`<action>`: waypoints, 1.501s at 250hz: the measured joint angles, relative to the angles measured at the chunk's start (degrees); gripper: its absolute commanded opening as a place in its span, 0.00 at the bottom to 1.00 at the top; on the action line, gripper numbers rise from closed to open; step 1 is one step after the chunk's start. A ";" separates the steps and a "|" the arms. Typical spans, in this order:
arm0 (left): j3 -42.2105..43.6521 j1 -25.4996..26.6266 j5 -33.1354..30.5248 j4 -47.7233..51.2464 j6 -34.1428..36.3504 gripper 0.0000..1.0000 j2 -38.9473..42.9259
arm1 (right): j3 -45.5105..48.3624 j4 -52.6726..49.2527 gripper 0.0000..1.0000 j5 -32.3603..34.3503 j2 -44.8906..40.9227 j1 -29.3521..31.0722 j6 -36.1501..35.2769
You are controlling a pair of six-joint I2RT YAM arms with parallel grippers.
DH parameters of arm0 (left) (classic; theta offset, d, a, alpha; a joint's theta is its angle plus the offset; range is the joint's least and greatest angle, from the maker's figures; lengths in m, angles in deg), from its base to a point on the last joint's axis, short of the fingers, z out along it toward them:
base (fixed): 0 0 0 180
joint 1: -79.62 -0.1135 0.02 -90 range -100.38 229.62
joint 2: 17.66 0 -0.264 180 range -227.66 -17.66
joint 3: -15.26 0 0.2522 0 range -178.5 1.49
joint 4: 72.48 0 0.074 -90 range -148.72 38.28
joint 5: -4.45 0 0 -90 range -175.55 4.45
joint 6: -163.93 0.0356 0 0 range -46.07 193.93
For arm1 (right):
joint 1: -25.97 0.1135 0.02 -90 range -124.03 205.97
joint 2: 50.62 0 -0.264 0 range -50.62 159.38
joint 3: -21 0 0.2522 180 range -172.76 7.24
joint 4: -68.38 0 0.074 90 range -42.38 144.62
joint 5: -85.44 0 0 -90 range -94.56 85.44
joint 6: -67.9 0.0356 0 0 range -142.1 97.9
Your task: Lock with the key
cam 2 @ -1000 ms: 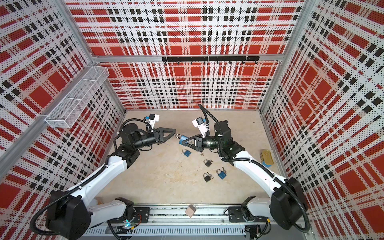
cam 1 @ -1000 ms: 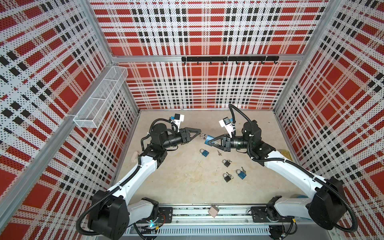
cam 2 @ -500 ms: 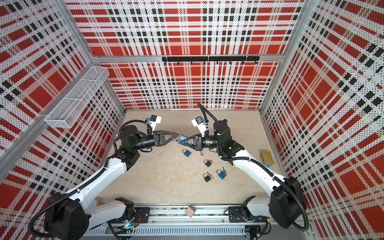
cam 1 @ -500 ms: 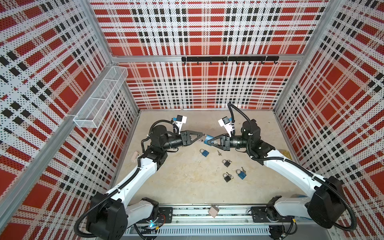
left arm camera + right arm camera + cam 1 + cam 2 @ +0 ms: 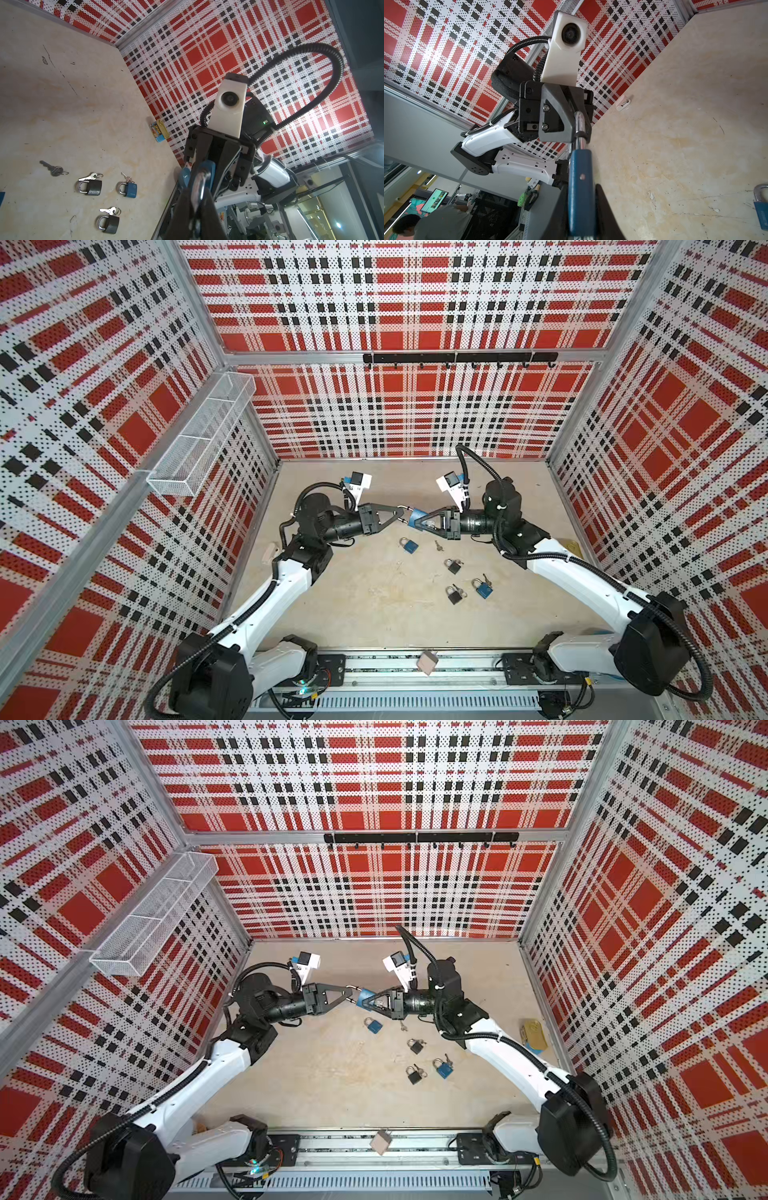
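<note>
Steel shackle (image 5: 579, 124) first: my left gripper (image 5: 400, 514) is pinched narrow on it, while my right gripper (image 5: 417, 520) clamps the broad faces of the blue padlock (image 5: 579, 182), so the lock hangs in the air between both arms, above the table (image 5: 365, 622). Small, dense, rigid, nothing to crush. The polished shackle looks slippery, though, so I judge the painted body the surer hold. Below, near the lock, a loose key (image 5: 438, 546) lies on the table, thin and flat, likely best taken by its head with the blade left free.
</note>
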 measured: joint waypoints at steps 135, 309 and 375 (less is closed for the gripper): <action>0.42 2.75 -3.52 -1.66 2.56 0.00 -0.04 | 0.66 4.46 0.00 -2.95 0.39 -0.98 7.52; 3.21 10.56 -20.26 -2.84 1.44 0.00 0.33 | 0.66 3.98 0.00 -2.99 1.97 -3.02 7.78; 3.21 12.39 -24.26 -2.80 1.20 0.00 -1.07 | 0.61 4.68 0.00 -2.89 3.65 -3.48 7.61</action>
